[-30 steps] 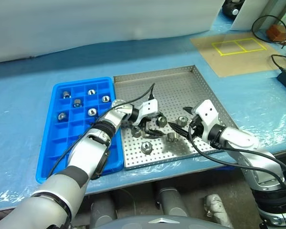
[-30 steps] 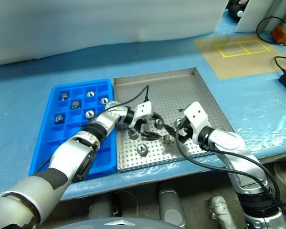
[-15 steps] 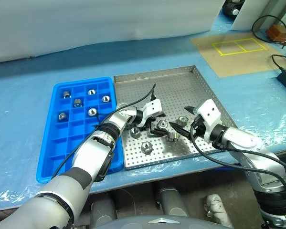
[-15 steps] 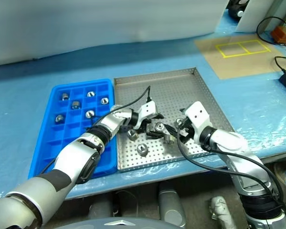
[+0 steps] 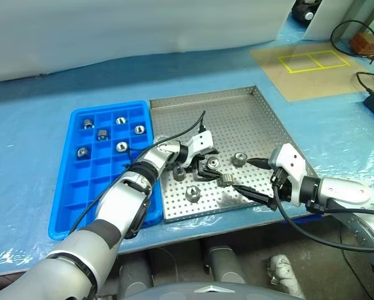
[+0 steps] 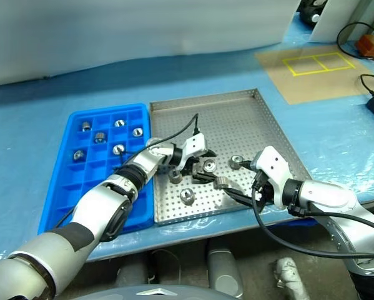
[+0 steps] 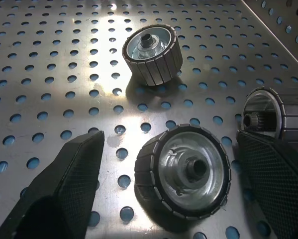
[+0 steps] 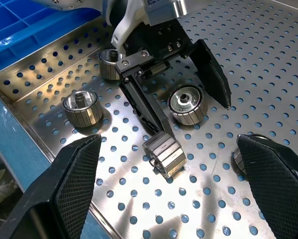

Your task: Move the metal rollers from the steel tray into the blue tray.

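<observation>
Six rollers sit in the upper compartments of the blue tray (image 5: 105, 206), one of them (image 5: 122, 146) nearest the steel tray (image 5: 236, 112), where five more wait on the perforated floor. By that count the job stands about half done.

The left gripper (image 5: 205, 169) reaches across the steel tray with its fingers spread around one roller (image 5: 212, 163), which lies flat between them but is not yet pinched; the grip on it looks to be the step in hand. The right gripper (image 5: 254, 180) hovers over the steel tray, reaching in from the right toward the middle, fingers wide and carrying nothing.

The head views give the tally: the filled blue compartments, plus strays at (image 5: 239, 159), (image 5: 226, 180), (image 5: 191, 193) and (image 5: 178, 174). The left wrist view adds what they cannot: the gap on either side between the fingers (image 7: 69, 184) and the target roller (image 7: 186, 172), with a second roller (image 7: 152, 48) beyond and a third (image 7: 268, 112) just beside one finger. The right wrist view shows the left gripper (image 8: 193, 107) straddling its roller (image 8: 185, 103), and another roller (image 8: 163, 155) on its side.
</observation>
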